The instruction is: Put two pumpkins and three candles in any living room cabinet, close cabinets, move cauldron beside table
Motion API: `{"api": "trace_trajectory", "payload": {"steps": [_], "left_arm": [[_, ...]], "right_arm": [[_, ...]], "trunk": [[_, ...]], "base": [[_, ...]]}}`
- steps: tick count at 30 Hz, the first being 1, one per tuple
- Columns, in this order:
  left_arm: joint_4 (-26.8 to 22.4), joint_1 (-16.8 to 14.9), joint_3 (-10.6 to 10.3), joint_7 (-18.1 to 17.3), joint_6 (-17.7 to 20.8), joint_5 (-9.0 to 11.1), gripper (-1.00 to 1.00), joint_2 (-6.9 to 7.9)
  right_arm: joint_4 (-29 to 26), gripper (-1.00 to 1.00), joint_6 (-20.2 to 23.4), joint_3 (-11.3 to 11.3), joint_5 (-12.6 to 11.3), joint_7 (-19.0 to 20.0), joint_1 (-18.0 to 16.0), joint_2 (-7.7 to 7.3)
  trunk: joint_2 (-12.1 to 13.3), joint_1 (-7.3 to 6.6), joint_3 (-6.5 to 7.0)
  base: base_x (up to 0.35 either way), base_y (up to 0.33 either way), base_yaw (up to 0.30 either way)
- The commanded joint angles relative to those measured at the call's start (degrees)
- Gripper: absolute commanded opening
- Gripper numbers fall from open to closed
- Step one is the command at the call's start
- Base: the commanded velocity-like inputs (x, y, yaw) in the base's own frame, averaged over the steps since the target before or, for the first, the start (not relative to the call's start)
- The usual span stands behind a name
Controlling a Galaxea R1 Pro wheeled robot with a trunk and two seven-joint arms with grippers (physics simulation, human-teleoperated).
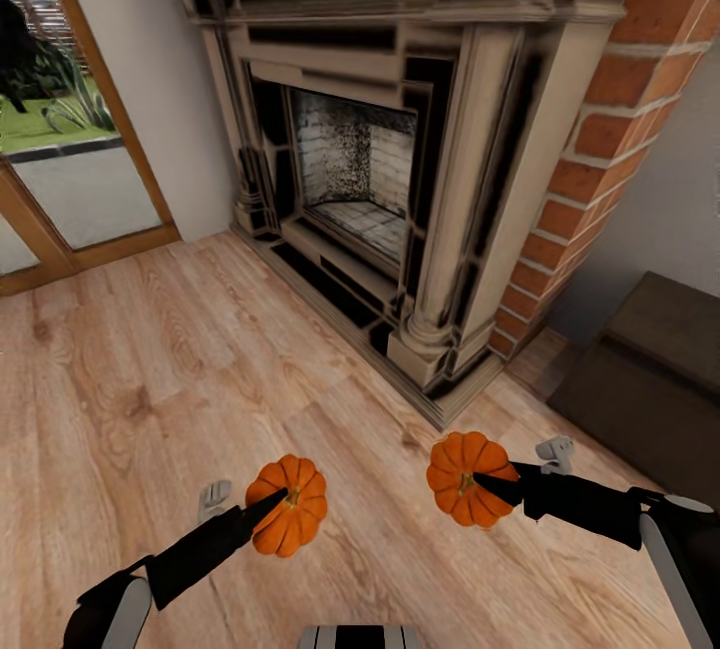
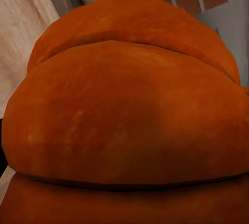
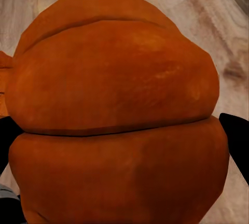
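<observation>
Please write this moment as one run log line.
left gripper: holds pumpkin | right gripper: holds second pumpkin | facing: fireplace | cabinet: closed

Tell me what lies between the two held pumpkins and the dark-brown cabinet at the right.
Nothing visible. The left gripper holds one pumpkin, the right gripper the other pumpkin. Bare wooden floor leads to the cabinet, with the fireplace off to the side.
</observation>
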Motion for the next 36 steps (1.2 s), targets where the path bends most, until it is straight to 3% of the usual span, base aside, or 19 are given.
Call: {"api": "trace_trajectory", "payload": {"steps": [1, 3, 5, 8, 11, 17, 23, 36], "left_arm": [[0.12, -0.1, 0.04, -0.16, 0.43, 0.23, -1.0, 0.02], [-0.35, 0.07, 0.42, -1.25, 0.55, 0.46, -1.0, 0.4], [-1.28, 0.51, 1.91, -4.77, 0.72, 1.19, -1.0, 1.66], [-0.94, 1.1, 5.32, -9.03, 0.87, 2.21, -1.0, 3.17], [-0.21, 1.24, 6.08, -8.62, 0.9, 2.55, -1.0, 3.3], [1.19, 1.0, 6.26, -8.11, 0.93, 2.55, -1.0, 3.06], [2.17, 0.85, 6.28, -5.2, 0.73, 3.1, -1.0, 3.01], [2.28, 0.81, 6.41, -5.09, 1.29, 3.27, -1.0, 2.84]], "right_arm": [[-0.01, -1.0, 0.31, -0.02, -0.05, 0.1, -0.06, 0.0], [-0.01, -1.0, 0.4, -0.01, -0.07, 0.07, -0.15, 0.22], [-0.01, -1.0, 0.89, 0.63, -0.08, 0.04, -0.54, 0.74], [0.03, -1.0, 2.41, 5.83, -0.02, -0.15, -1.89, 1.7], [0.02, -1.0, 2.87, 7.75, 0.0, -0.18, -3.1, 1.51], [0.02, -1.0, 3.16, 8.23, 0.0, -0.18, -3.73, 1.43], [0.02, -1.0, 3.43, 8.6, -0.07, -0.1, -4.87, 1.51], [0.04, -1.0, 3.4, 8.78, -0.08, 0.17, -4.81, 1.41]], "trunk": [[0.0, -0.03, 0.28], [0.03, -0.08, 0.92], [0.05, -0.14, 1.55], [0.09, -0.21, 2.5], [0.13, -0.29, 3.45], [0.22, -0.45, 5.35], [0.3, -0.6, 7.26], [0.47, -0.93, 11.38]], "base": [[0.0, 0.0, 0.0], [0.0, 0.0, 0.0], [0.0, 0.0, 0.0], [0.0, 0.0, 0.0], [0.0, 0.0, 0.0], [0.0, 0.0, 0.0], [0.0, 0.0, 0.0], [0.0, 0.0, 0.0]]}}
